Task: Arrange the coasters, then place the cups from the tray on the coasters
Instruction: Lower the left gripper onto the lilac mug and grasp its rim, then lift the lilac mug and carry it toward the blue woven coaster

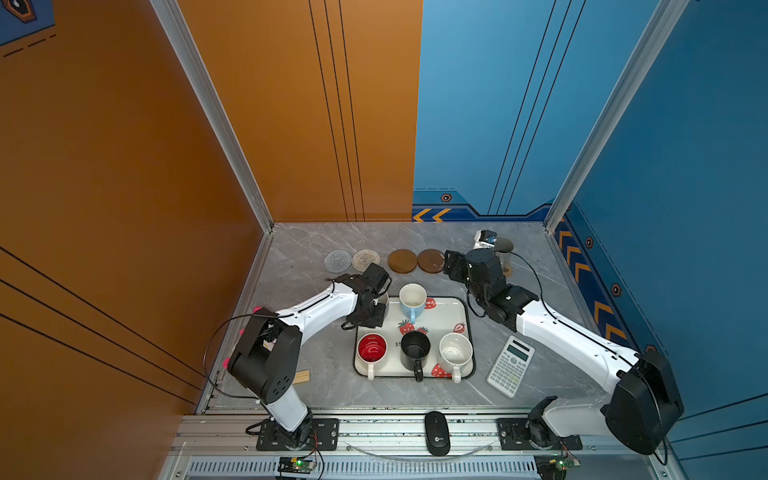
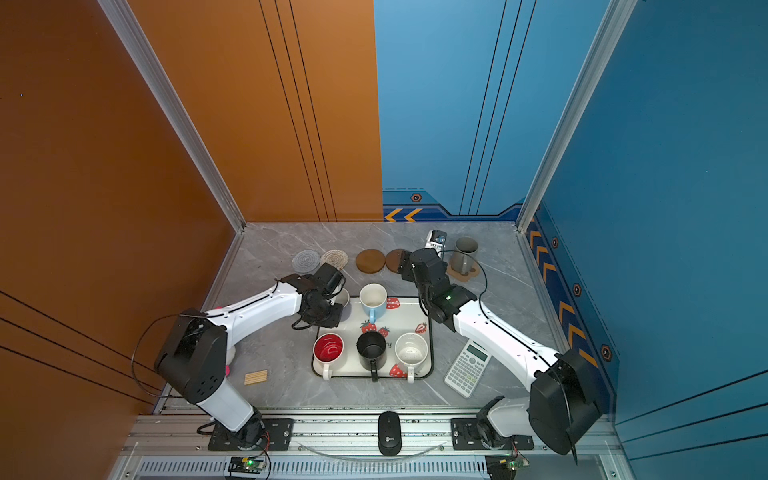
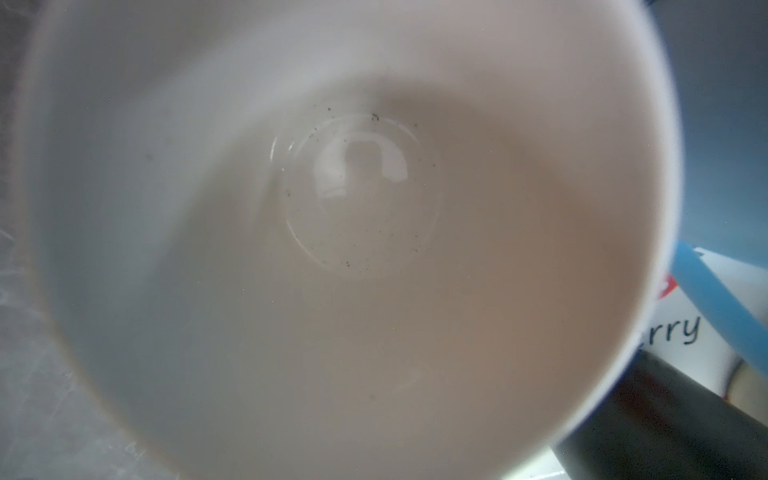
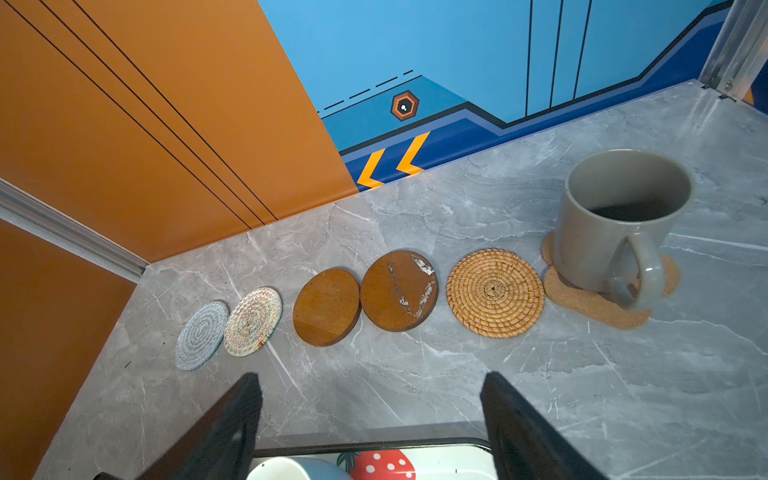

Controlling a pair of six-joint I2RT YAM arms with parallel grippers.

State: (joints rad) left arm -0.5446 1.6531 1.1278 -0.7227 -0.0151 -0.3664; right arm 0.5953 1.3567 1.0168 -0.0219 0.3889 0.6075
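In both top views, left gripper (image 1: 374, 309) (image 2: 328, 311) low at the far left corner of the tray (image 1: 446, 313), right over a pale cup (image 1: 383, 297) with only a sliver of rim showing beside the wrist. Fingers hidden under the black housing, so cannot tell whether apart, together or clamped on that cup. Also on the tray: light blue cup (image 1: 412, 300) at the far edge, then along the near edge white cup with red inside (image 1: 372, 348), black cup (image 1: 415, 348) and speckled cup (image 1: 455, 351). Right gripper (image 1: 451, 262) raised near the tray's far right corner, carrying nothing. Grey cup (image 2: 464, 253) upright on the paw-shaped coaster (image 2: 463, 274). In the left wrist view, only the empty inside of the pale cup (image 3: 332, 249) filling the frame, dark specks at its bottom; grip again impossible to judge. In the right wrist view, right gripper (image 4: 372, 378) spread wide, fingers (image 4: 232, 419) touching nothing, the marble table (image 4: 415, 399) and the tray's edge between them. Beyond, in one row: grey-blue coaster (image 4: 201, 334) just beside cream woven coaster (image 4: 252, 321), two wooden discs (image 4: 326, 306) edge to edge, rattan coaster (image 4: 494, 293), then the paw-shaped coaster under the grey cup.
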